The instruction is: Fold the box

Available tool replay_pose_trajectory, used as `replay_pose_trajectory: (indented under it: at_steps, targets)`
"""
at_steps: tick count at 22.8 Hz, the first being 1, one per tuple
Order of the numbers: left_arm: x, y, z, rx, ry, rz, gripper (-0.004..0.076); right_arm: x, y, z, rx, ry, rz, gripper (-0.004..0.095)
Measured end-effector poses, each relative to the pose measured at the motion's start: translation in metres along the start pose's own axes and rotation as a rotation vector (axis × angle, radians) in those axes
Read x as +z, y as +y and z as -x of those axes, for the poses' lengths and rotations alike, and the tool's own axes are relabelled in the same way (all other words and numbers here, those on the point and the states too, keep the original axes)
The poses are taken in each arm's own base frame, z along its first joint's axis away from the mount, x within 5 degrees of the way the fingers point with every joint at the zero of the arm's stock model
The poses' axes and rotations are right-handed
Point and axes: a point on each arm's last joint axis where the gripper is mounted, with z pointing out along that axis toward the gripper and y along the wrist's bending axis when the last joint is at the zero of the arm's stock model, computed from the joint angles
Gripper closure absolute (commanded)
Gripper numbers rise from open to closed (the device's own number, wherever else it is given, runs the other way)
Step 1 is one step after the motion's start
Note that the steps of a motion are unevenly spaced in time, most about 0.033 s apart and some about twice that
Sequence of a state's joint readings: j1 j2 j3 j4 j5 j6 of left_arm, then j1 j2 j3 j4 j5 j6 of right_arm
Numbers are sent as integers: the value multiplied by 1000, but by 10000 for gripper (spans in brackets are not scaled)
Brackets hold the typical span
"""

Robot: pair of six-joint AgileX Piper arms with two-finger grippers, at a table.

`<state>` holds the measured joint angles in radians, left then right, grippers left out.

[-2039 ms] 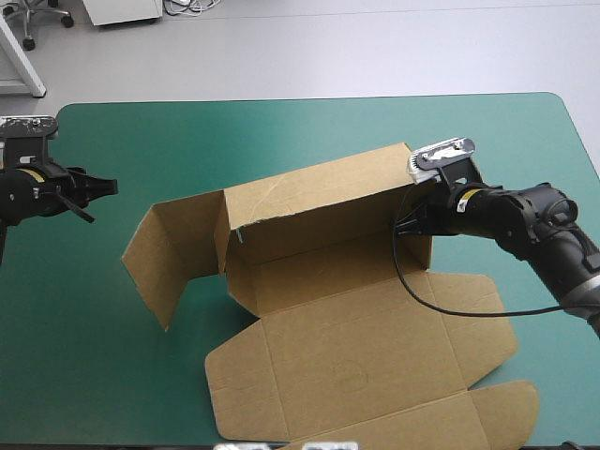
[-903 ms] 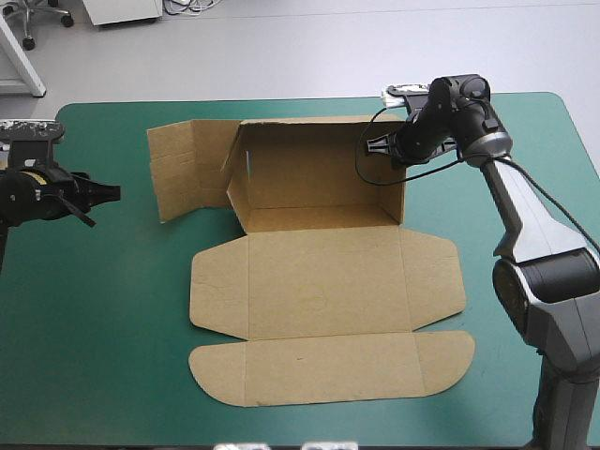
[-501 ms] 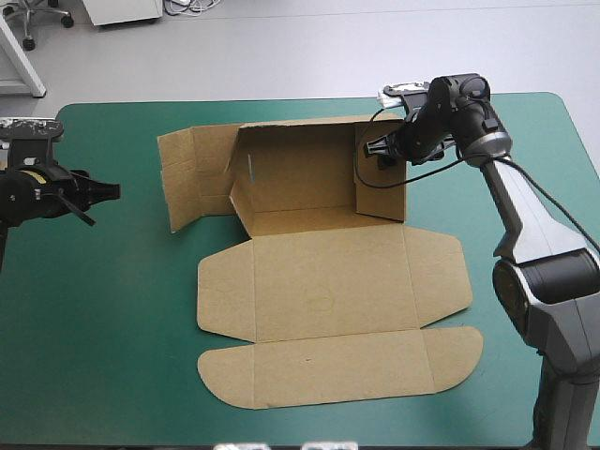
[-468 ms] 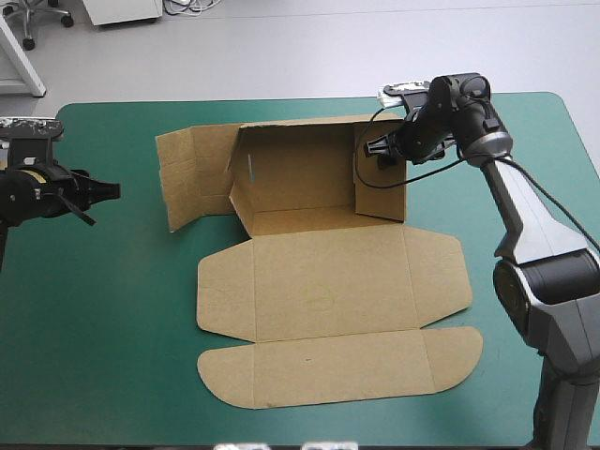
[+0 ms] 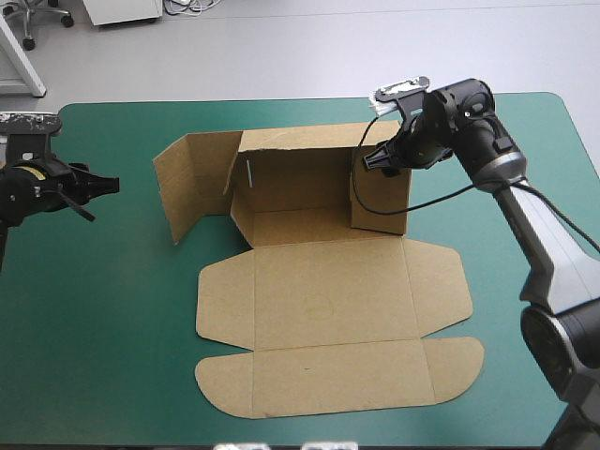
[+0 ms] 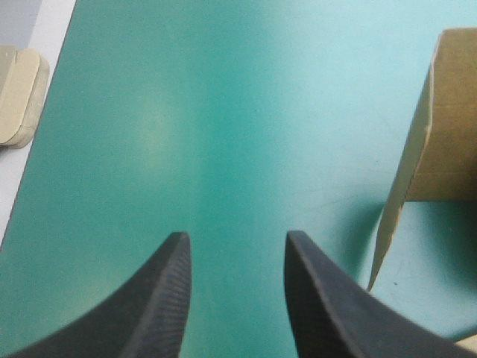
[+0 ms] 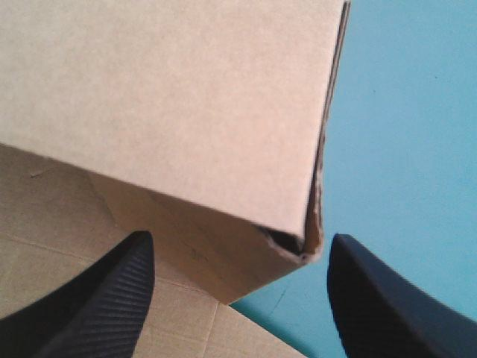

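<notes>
Two arms work at the teal-green cover (image 5: 103,309), with one brown box (image 5: 323,300) between them. The box sits near the middle of the table, its long axis running from the table's left edge toward its right. Its base and lid panels lie flat on the near side. The back wall (image 5: 300,173) stands upright along the far side.

At the wall's right end, the right flap (image 5: 380,202) is turned inward over the base. At the other end, the left flap (image 5: 192,183) splays outward toward the table's left edge.

The right gripper (image 5: 372,161) is at the upper right corner of the raised part. In its wrist view the fingers are spread wide, with the corner of the board between them. Neither finger is seen pressing on the board, so nothing is held.

The left gripper (image 5: 101,187) is beyond the box's left end and well apart from it. Its fingers are parted over bare cover and hold nothing. The edge of the left flap shows ahead of it and off to one side.

The step in hand appears to be squaring the end flaps to the back wall. The right arm is much the nearer, already at its corner. The left flap lies ahead of the left gripper, along the box's long axis, so that arm would have to travel inward to reach it.
</notes>
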<state>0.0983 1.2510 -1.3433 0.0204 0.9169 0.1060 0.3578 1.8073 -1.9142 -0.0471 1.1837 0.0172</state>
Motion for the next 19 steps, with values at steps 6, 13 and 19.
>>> replay_pose_trajectory:
  at_steps: [6, 13, 19]
  targets:
    - [1, 0, 1, 3, -8, 5, 428, 7, 5, -60, 34, -59, 4, 302]
    - [6, 0, 1, 3, 0, 3, 428, 12, 14, -122, 64, -236, 50, 304]
    - [6, 0, 0, 12, 20, 1, 430, 66, 19, -122, 67, -241, 62, 306]
